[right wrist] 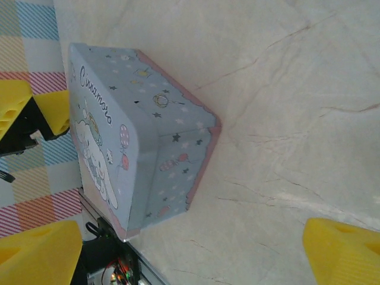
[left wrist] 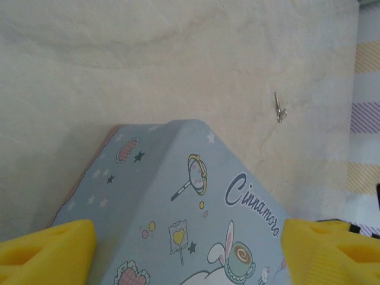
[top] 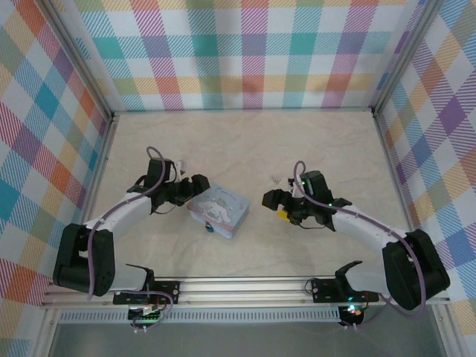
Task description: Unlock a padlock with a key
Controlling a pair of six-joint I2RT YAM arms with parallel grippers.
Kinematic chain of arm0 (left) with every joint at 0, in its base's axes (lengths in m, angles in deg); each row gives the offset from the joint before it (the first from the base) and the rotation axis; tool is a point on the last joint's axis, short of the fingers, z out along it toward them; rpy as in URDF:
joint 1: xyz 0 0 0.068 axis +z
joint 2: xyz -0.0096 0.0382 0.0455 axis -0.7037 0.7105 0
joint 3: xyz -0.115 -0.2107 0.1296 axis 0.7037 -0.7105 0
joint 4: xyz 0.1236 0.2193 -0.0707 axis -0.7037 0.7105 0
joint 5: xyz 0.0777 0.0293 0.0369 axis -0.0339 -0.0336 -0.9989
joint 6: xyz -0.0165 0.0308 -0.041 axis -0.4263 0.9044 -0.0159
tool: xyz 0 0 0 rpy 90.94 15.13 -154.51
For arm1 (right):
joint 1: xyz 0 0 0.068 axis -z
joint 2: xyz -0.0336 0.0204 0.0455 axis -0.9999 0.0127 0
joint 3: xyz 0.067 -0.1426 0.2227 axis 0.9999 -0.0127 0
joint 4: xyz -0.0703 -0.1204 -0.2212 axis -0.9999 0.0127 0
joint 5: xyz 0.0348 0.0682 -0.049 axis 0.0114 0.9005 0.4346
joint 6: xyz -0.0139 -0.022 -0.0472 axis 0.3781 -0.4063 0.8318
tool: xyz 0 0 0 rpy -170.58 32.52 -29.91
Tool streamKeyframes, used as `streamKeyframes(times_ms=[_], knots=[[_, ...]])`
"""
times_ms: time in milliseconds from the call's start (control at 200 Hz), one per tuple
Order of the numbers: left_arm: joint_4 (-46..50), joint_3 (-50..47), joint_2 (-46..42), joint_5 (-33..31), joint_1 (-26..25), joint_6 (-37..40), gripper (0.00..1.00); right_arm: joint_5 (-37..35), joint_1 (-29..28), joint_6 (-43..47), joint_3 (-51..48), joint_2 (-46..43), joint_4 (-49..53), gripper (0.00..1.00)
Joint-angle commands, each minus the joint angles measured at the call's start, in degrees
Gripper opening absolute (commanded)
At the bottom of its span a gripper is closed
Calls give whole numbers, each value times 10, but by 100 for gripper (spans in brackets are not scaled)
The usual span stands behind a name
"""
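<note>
Padlock: tiny dark bluish blob hanging on the clasp at the middle of the tin box's front side in the top view. It's touching the box. Too small to make out shackle or keyhole, so locked vs. unlocked isn't readable, but no key is in it.

Key: thin grey sliver lying flat on bare table, approx 2 o'clock from the box. It's well apart from the padlock, w/ the box between them.

Left gripper: sits at the box's 10 o'clock side. Yellow fingertips are wide apart w/ a corner of the tin lid between them in the wrist view. Jaws read as open and straddling the box; whether either pad touches the tin, can't tell. It holds no task item.

Right gripper: at 3 o'clock from the box, a gap of bare table between. Jaws spread wide, nothing between the tips, only table. Key lies near it, at about its 12 o'clock in the top view.

Progress, as I judge it: basically at the start. Done: nothing visible, since key isn't picked up and padlock isn't held. Left to do: grab the key (right gripper is closest), steady the padlock, get the key into the keyhole, turn, pop the shackle. The tin box crowds the padlock, so access from the 7 o'clock side probably needs care.
</note>
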Motion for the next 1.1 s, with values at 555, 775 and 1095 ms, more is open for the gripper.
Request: streamKeyframes(times_ms=[555, 775, 1095], knots=[[-28, 3, 20, -28, -126, -47, 78, -10, -52, -33, 74, 65, 6, 85], [-6, 1, 4, -49, -126, -36, 79, -51, -52, -18, 74, 12, 139, 87], [-7, 8, 17, -36, -126, -34, 78, 80, -54, -24, 32, 0, 113, 82]])
